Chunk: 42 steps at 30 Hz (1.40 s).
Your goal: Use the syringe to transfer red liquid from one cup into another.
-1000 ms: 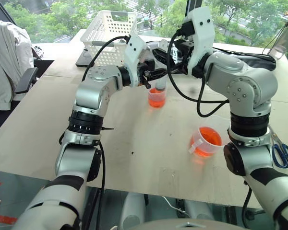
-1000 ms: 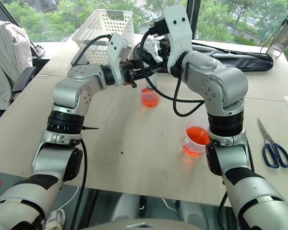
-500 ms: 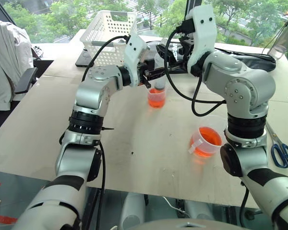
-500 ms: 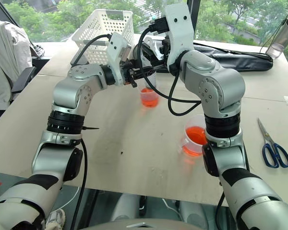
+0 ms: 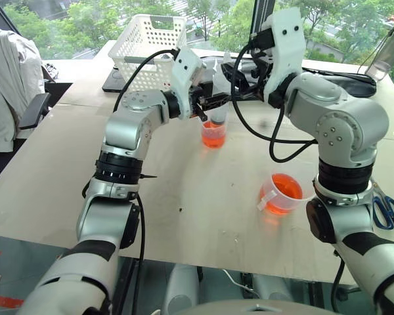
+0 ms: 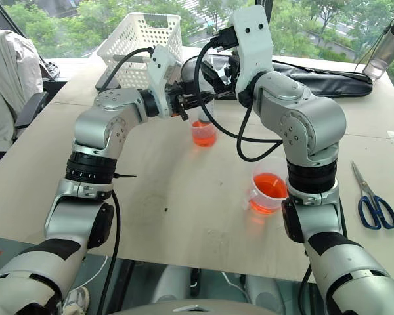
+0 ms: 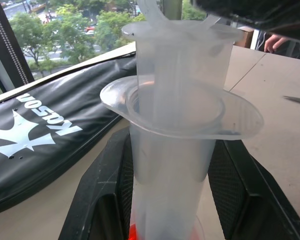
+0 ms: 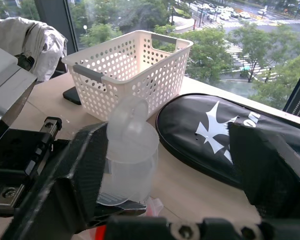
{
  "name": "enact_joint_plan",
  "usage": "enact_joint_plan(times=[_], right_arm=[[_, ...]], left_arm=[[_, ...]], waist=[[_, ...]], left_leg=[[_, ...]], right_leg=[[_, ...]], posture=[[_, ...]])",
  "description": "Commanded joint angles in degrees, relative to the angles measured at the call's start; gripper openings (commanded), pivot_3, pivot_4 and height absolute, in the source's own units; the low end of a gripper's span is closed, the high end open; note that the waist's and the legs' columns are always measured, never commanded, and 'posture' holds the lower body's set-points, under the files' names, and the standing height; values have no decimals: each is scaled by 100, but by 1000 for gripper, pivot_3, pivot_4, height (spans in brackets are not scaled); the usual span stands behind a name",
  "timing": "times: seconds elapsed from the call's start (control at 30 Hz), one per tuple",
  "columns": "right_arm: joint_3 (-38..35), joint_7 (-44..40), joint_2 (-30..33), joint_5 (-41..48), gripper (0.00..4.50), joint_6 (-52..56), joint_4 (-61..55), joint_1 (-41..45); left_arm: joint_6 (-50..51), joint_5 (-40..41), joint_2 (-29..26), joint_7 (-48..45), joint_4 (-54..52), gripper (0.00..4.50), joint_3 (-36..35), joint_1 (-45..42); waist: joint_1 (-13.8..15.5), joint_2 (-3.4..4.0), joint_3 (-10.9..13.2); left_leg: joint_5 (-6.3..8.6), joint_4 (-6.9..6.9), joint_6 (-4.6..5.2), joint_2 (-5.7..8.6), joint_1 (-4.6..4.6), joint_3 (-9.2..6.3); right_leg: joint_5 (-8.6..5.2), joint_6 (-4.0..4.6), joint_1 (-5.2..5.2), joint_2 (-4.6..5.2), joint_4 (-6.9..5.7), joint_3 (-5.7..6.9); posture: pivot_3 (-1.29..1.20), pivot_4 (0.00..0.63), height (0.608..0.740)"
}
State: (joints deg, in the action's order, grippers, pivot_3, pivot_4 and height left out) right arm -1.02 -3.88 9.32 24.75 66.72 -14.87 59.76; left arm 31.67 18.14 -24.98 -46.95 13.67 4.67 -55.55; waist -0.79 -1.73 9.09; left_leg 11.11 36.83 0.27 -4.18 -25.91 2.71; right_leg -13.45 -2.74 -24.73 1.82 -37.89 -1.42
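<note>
**Holding the syringe upright over the small cup**

Clamping the syringe (image 7: 170, 150) by its barrel, the left gripper (image 5: 207, 105) has its jaws closed on both sides just under the flange, as the left wrist view shows. The syringe stands upright with its lower end in the small cup (image 5: 213, 133), which holds red liquid (image 5: 213, 136); the tip itself is hidden behind the jaws and cup wall. Its plunger top (image 8: 127, 117) sits between the right gripper's (image 5: 240, 71) two fingers, whose jaws stand wide apart, one finger clear on either side; whether either touches the plunger cannot be told. From the head views, both grippers and cables crowd together and cover most of the syringe.

The handled cup (image 5: 282, 193), also with red liquid, stands well apart, nearer the tabletop's (image 5: 184, 190) front and beside the right arm. Scissors (image 6: 374, 203) lie near the right edge, partly cut off in the left eye view. A white basket (image 5: 150, 46) and a black bag (image 8: 215, 135) sit behind the grippers. A bottle (image 6: 387, 42) stands at the far right corner, cut off by the frame. Bare tabletop lies open between the two cups and toward the front left.
</note>
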Motion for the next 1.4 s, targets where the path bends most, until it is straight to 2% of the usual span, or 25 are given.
enact_joint_plan(times=[0.03, 0.1, 0.17, 0.2, 0.6, 0.9, 1.4], right_arm=[[-222, 31, 29, -57, 2072, -71, -127, 70], [-153, 7, 65, -99, 929, -108, -105, 92], [-63, -12, 118, -163, 204, -143, -100, 86], [-41, -11, 125, -178, 69, -152, -101, 79], [62, -114, 176, -157, 69, -237, -26, 38], [-93, -410, -76, 96, 69, -638, 133, -130], [249, -686, -216, 53, 69, -931, 522, -484]], left_arm=[[-67, 38, -71, 52, -293, 1552, -222, -11], [-60, 41, -71, 62, -312, 1552, -216, 1], [-43, 50, -72, 75, -351, 1552, -212, 25], [-35, 54, -76, 78, -371, 1552, -214, 39], [24, 93, -69, 127, -488, 1552, -241, 114], [86, 177, -42, 114, -506, 1552, -308, 99], [267, 255, -48, 135, -564, 1552, -427, 24]], waist=[[0, 0, 0], [0, 0, 0], [0, 0, 0], [0, -1, 0], [0, 0, 0], [0, 0, 0], [-1, 0, 0]], left_leg=[[0, 0, 0, 0, 0, 0], [0, 0, 0, 0, -1, 0], [0, 0, 0, 0, -1, 0], [0, 0, 0, 0, 0, 1], [0, 0, 0, 0, 0, 0], [0, 0, 0, 0, 0, 0], [0, 0, 0, 0, 0, 0]], right_leg=[[0, 0, 0, 0, 0, 0], [0, 0, 0, 0, 0, 0], [0, 0, 0, 0, 0, 0], [0, 0, 0, 0, 1, 0], [0, 0, 0, 0, 1, 1], [0, 0, 0, 0, 0, 0], [0, 0, 0, 0, 0, 1]], posture=[[0, 150, 724], [0, 150, 724], [0, 150, 724], [0, 150, 724], [0, 150, 724], [0, 150, 724], [0, 150, 724]])
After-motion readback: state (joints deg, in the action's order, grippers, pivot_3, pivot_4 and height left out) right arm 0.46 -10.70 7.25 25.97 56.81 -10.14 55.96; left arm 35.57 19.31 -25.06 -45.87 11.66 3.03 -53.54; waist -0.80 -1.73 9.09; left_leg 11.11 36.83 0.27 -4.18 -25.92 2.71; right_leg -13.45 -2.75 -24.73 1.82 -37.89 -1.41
